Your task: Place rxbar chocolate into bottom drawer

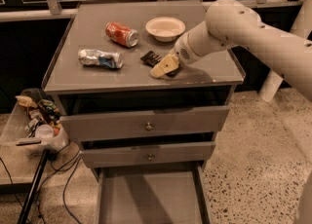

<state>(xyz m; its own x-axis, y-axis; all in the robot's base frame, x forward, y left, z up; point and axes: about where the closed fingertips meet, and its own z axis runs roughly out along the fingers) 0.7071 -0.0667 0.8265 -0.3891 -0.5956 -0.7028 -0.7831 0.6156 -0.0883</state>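
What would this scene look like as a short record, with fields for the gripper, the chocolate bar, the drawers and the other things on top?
gripper: low over the cabinet top, at the right end of the rxbar chocolate
rxbar chocolate: lying on the cabinet top, partly hidden by the gripper
bottom drawer: pulled open, bar not in it
upper drawers: both shut
other items on top: red soda can, crushed can, white bowl
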